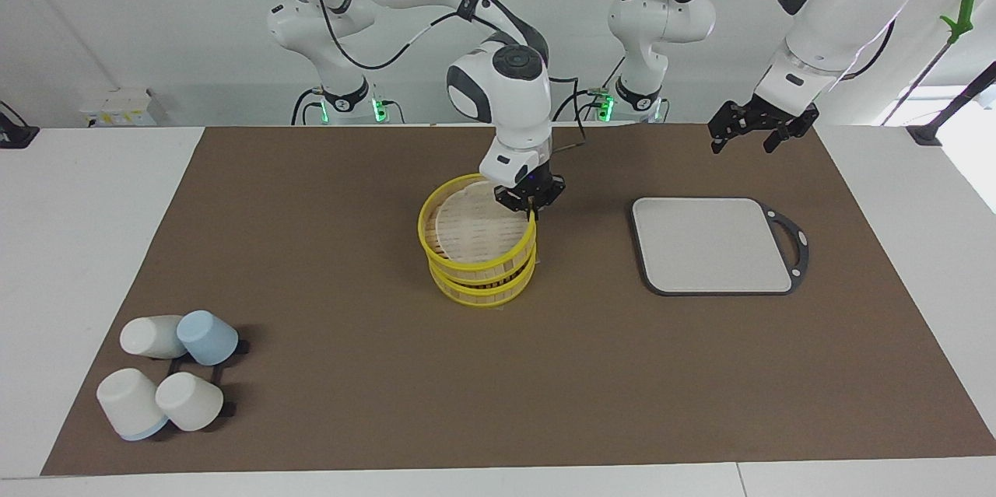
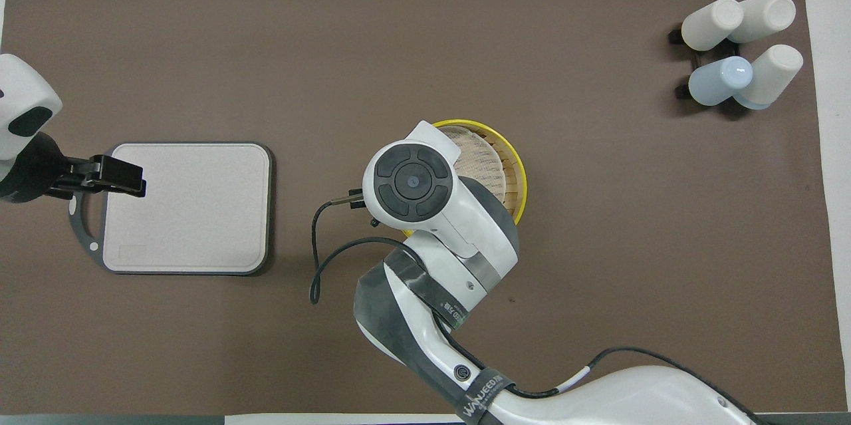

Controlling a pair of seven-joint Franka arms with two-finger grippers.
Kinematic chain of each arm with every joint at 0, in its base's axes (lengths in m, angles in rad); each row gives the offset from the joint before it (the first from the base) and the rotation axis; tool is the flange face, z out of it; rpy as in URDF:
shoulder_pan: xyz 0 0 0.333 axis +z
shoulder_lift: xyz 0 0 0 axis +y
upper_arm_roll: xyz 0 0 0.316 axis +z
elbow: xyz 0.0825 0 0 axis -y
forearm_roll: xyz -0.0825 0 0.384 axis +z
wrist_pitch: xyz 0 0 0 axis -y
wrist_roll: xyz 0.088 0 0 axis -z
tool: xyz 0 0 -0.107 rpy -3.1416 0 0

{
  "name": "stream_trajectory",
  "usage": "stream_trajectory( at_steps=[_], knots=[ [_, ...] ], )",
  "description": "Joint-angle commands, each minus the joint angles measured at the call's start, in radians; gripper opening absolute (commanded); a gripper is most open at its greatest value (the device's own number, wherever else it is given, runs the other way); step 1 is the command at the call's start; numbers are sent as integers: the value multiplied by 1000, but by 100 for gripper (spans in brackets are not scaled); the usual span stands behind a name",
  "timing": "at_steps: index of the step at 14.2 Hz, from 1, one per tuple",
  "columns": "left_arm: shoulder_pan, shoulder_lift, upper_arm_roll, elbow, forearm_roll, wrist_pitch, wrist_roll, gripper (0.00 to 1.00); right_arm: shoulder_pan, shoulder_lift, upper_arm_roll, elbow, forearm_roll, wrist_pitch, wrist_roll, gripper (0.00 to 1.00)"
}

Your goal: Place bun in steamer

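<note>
My right pincer (image 1: 532, 208) pinches the lid (image 1: 475, 229) by its yellow rim and holds it tilted on the steamer (image 1: 482, 283), mid-counter (image 1: 350, 248), presumably to close it over the bun, which I can't see anywhere. The left pincer (image 1: 743, 145) waits, spread wide, over the handle end of the grey board (image 1: 708, 248).

One steamer (image 1: 477, 248), one board (image 1: 712, 244), four cups (image 1: 167, 380) (one blue)

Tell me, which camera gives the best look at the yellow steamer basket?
The facing view: the steamer shows its stacked yellow rims, slatted side and tilted lid, with the right gripper at its rim. In the overhead view, the right arm covers about half of it.
</note>
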Motion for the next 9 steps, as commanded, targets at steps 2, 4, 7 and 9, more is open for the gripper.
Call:
stream_trajectory(
  at_steps=[2, 4, 7, 9],
  knots=[
    [21, 30, -11, 61, 16, -59, 13, 100, -10, 13, 4, 9, -18, 41, 21, 0],
    [23, 48, -12, 101, 16, -88, 13, 100, -21, 15, 4, -18, -19, 95, 16, 0],
    [38, 39, -23, 104, 16, -88, 15, 100, -23, 24, 4, -26, -19, 129, 21, 0],
    [38, 34, -23, 102, 16, -82, 15, 100, -15, 32, 4, -34, -19, 146, 24, 0]
  ],
)
